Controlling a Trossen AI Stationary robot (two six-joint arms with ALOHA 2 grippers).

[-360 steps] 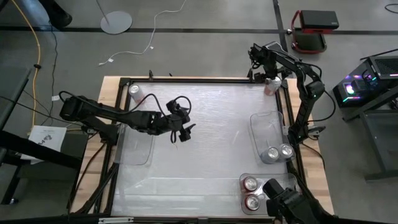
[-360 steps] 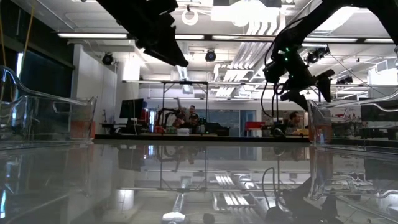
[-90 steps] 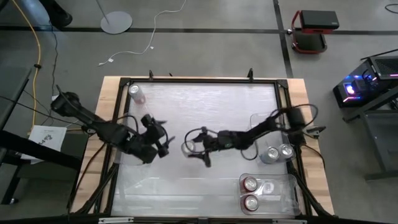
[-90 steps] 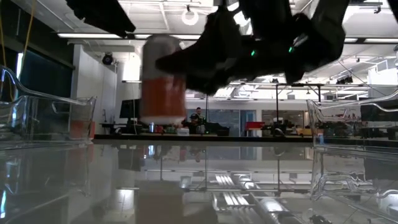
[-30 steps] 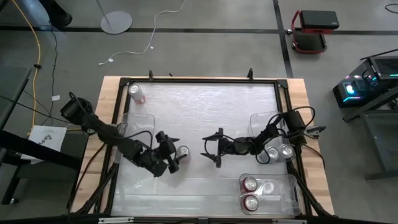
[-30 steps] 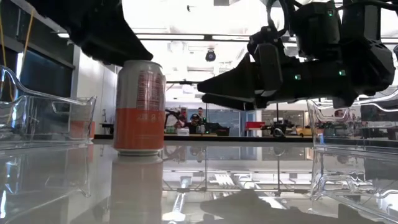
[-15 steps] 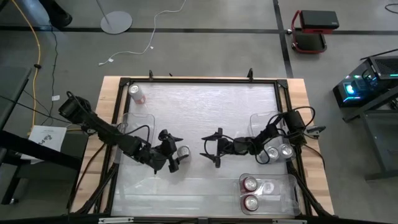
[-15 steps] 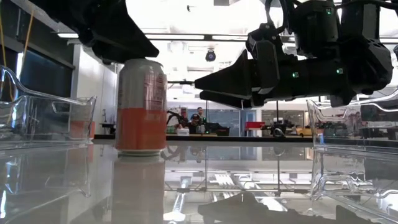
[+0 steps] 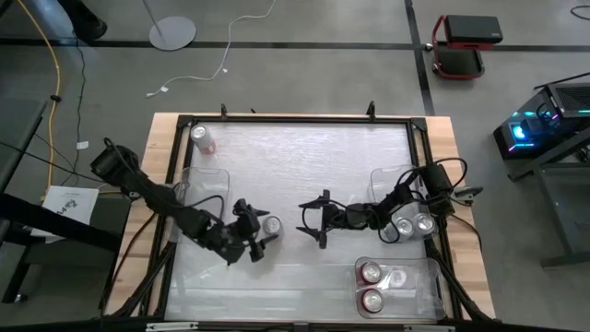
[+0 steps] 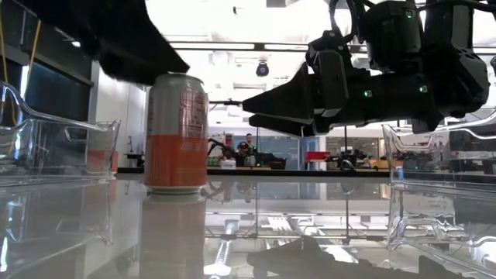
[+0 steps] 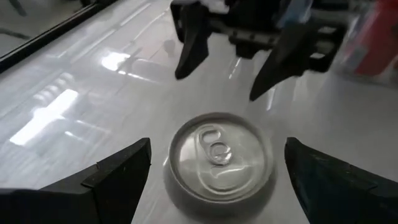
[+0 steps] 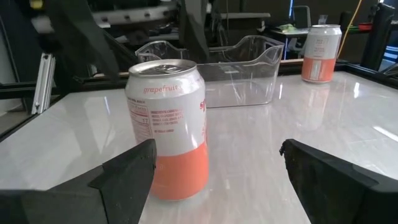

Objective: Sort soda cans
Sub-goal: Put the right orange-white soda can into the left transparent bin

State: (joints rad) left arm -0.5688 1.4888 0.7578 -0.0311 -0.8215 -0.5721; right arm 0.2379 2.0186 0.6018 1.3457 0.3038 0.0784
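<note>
A pale pink-white can with an orange lower half (image 9: 271, 224) stands upright on its base on the table's middle, seen also in the low view (image 10: 176, 132). My left gripper (image 9: 255, 231) hovers over it, open; in the left wrist view its fingers stand wide on either side of the can's silver top (image 11: 217, 155) without touching. My right gripper (image 9: 309, 222) is open, level, just right of the can, pointing at it (image 12: 166, 124).
A second pink-white can (image 9: 202, 138) stands at the far left corner. A clear tray (image 9: 198, 217) lies at left. The right tray (image 9: 392, 189) holds two silver cans (image 9: 413, 226). The near-right tray (image 9: 415, 277) holds two red cans (image 9: 372, 286).
My left gripper has shifted a little above the can and stayed open. The can has moved from the far right corner to the table's middle, and my right gripper has come from that corner to beside it.
</note>
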